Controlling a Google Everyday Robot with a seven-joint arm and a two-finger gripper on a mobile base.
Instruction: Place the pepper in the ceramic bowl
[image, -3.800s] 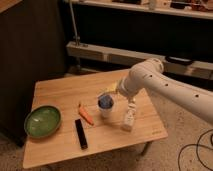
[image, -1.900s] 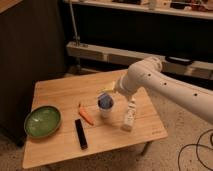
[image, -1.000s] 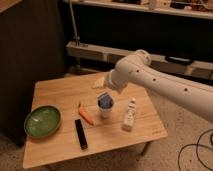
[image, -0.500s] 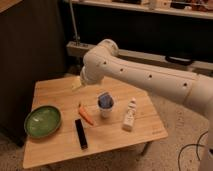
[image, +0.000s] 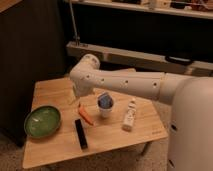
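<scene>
On the wooden table (image: 60, 150), the green bowl (image: 42, 121) stands at the left edge. To its right lie the black bar (image: 81, 133) and, just beside the bar's far end, the pepper (image: 85, 115), flat on the wood and well apart from the bowl. The gripper (image: 79, 96) hangs close above the pepper's stem end, and whether it is spread or closed cannot be told; further right stand the cup (image: 105, 105) and a white bottle (image: 129, 115), with the arm (image: 135, 85) reaching in over them.
</scene>
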